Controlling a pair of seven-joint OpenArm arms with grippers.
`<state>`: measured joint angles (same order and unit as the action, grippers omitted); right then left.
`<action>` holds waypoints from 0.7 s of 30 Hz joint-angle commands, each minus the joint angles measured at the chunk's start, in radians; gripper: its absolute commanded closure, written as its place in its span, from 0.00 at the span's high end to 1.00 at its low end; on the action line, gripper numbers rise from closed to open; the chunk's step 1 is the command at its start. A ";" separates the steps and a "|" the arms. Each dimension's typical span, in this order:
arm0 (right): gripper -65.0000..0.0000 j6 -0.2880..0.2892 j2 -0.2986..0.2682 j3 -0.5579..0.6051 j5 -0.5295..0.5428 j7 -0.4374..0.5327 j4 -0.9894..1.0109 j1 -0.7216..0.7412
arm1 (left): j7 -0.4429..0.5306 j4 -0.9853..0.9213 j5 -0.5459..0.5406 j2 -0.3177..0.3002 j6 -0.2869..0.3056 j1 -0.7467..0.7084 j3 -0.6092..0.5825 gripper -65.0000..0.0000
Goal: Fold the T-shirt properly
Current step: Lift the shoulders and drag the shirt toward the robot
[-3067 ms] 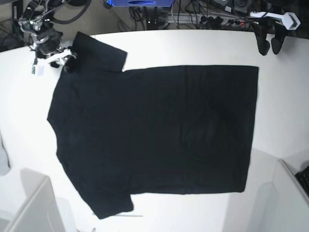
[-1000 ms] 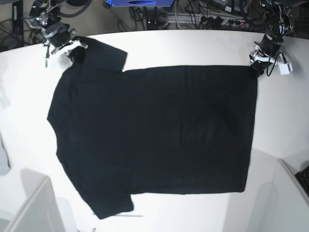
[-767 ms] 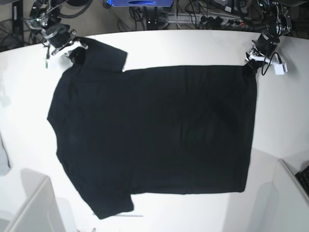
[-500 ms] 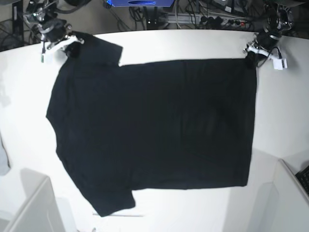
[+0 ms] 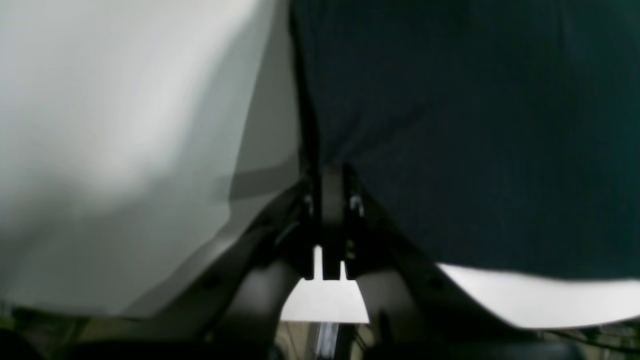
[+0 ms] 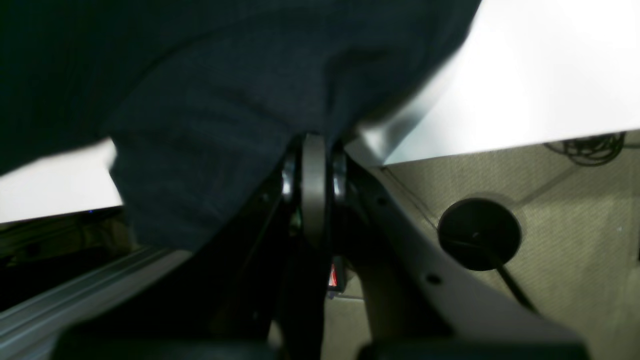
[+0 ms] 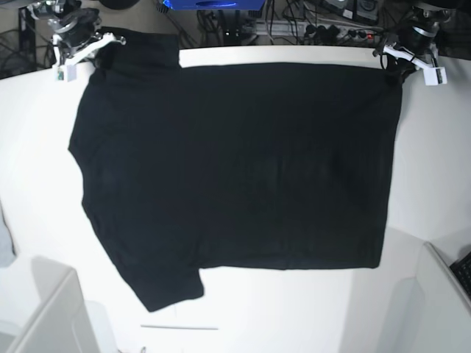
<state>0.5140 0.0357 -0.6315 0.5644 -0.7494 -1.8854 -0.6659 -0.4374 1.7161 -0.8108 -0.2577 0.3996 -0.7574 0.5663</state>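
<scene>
Black short-sleeved cotton T-shirt [image 7: 235, 169]: plain side up, spread over white table [image 7: 434, 169]. Left gripper [image 7: 392, 65]: jaws clamped on far hem corner. Right gripper [image 7: 99, 50]: jaws clamped on far sleeve. Far edge lifted at both corners.

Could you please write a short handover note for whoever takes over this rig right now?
Left gripper: shut on the T-shirt, at its far hem corner.
Right gripper: shut on the T-shirt at the far sleeve.
The shirt is spread plain side up, with its far edge lifted off the white table and its near part lying flat.
Done: both far corners gripped and raised.
Left: no fold has been made yet. Probably carry the far edge over toward the near edge, then make the remaining folds.
</scene>
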 commanded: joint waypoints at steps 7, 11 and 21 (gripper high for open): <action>0.00 0.002 -0.012 -0.003 0.012 0.015 -0.096 0.013 | 0.012 0.140 -0.014 -0.001 0.011 0.023 0.016 0.00; 0.00 0.002 -0.020 -0.003 0.007 0.004 -0.101 0.051 | -0.114 0.150 -0.014 0.002 0.009 0.082 0.027 0.00; 0.00 0.001 -0.050 -0.009 0.004 -0.140 -0.101 0.200 | -0.171 0.154 -0.014 0.013 0.009 0.151 0.037 0.00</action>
<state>0.5137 -0.0067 -0.6315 0.5537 -0.9058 -1.9690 -0.4683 -0.6289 1.8523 -0.8124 -0.2333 0.4007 -0.6014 0.5961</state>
